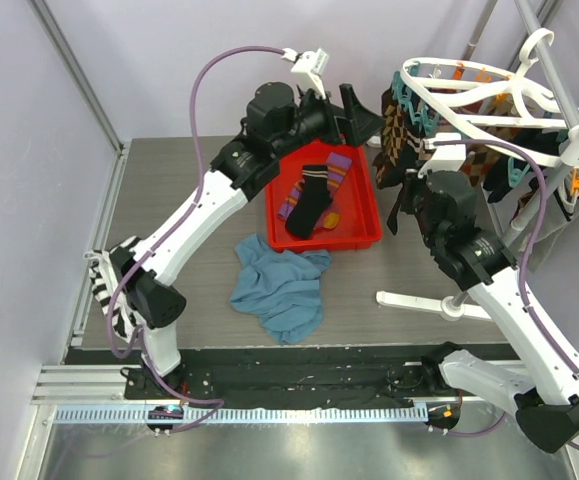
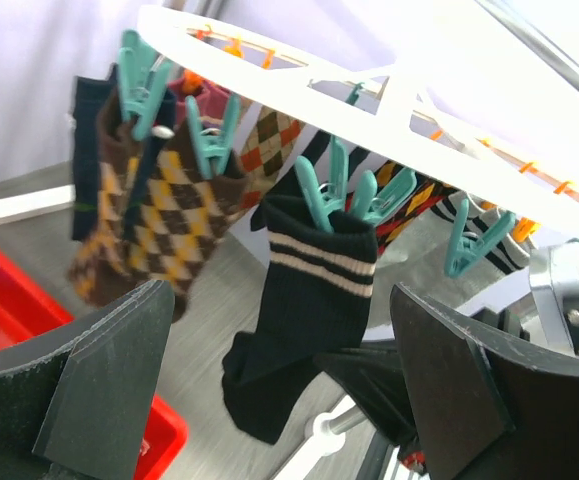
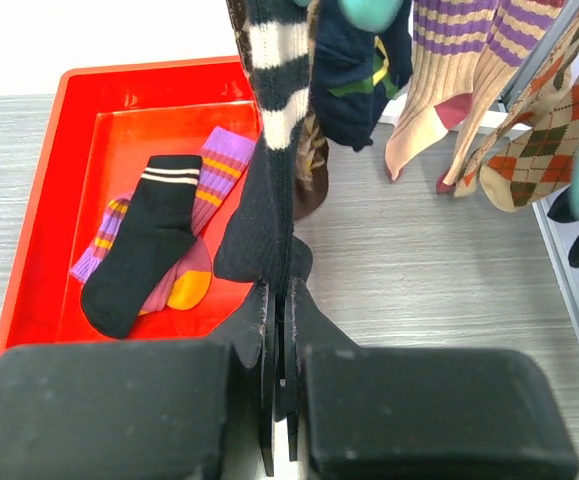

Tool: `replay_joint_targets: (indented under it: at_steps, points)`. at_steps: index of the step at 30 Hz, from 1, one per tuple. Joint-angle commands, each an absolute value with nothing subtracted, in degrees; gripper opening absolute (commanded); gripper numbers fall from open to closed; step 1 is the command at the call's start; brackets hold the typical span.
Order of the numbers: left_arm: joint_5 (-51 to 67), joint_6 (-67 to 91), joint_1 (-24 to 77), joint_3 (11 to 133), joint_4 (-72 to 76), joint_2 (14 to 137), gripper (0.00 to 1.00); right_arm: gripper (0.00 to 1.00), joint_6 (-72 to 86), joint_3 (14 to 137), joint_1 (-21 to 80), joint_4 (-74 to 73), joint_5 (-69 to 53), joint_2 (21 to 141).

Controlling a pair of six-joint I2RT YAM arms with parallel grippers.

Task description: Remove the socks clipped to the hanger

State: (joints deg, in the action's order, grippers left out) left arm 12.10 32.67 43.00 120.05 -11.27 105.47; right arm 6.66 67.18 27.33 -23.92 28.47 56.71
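Black sock (image 3: pixel 264 220) (clipped), pinched by right tool (image 3: pixel 279 305), left tool (image 2: pixel 279 310) wide

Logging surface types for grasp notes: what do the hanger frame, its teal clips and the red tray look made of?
Hanger frame: smooth white moulded plastic by its look, faintly glossy. Teal clips: likely plastic too, with even colour and moulded edges. Red tray: probably rigid plastic, with shiny highlights along its rim.

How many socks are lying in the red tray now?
2. A black sock with pale cuff stripes lies over a purple and orange striped sock, both in the red tray. The two views together show nearly the whole tray, so a hidden third is unlikely.
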Motion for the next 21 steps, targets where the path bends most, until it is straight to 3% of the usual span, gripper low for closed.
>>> replay_joint_targets:
  at_steps: [1,8,16,21]
  points:
    - [13.4,34.0,44.3,126.5,-7.1,108.7,0.93,0.01,7.5,66.6,26.8,-20.8,28.2,54.6]
    - [14.8,34.5,45.1,125.5,-5.7,111.0,0.93,0.01,8.9,66.3,26.5,-20.7,28.7,53.4]
    - [13.6,32.3,45.1,113.6,-1.6,105.3,0.98,0.01,11.7,65.5,26.0,-22.0,28.3,50.9]
    - [13.9,33.2,45.1,120.8,-4.6,109.1,0.94,0.01,10.9,62.7,25.8,-20.7,28.0,50.1]
